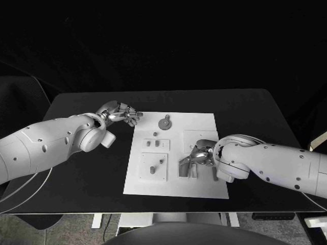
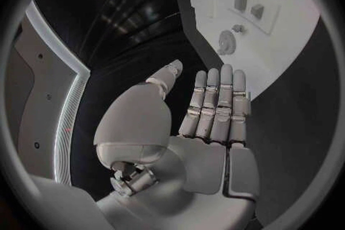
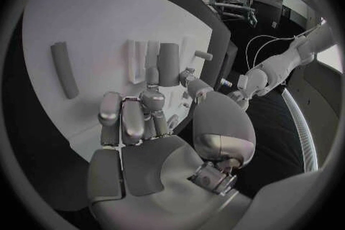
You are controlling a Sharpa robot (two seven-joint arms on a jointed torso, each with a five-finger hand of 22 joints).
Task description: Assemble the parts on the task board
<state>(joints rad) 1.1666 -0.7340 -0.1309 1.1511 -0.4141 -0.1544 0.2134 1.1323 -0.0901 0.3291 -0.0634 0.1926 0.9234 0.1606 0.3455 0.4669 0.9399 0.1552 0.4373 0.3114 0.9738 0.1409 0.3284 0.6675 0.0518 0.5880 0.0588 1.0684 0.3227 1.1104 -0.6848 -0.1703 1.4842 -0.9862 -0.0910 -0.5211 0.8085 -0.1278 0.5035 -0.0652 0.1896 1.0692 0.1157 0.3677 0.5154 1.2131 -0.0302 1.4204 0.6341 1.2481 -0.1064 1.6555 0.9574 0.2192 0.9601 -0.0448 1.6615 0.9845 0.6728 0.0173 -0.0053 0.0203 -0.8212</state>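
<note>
Head view: one task board (image 1: 200, 122), left hand (image 1: 121, 113) part open (empty), right hand (image 1: 200, 155) pinching one grey part (image 3: 169, 63).

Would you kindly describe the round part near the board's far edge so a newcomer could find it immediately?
Start at the white task board in the middle of the black table. Near its far edge, just beside the left hand, lies the round grey part. It is disc-shaped, unlike the small blocks and the long bars nearer the robot.
</note>
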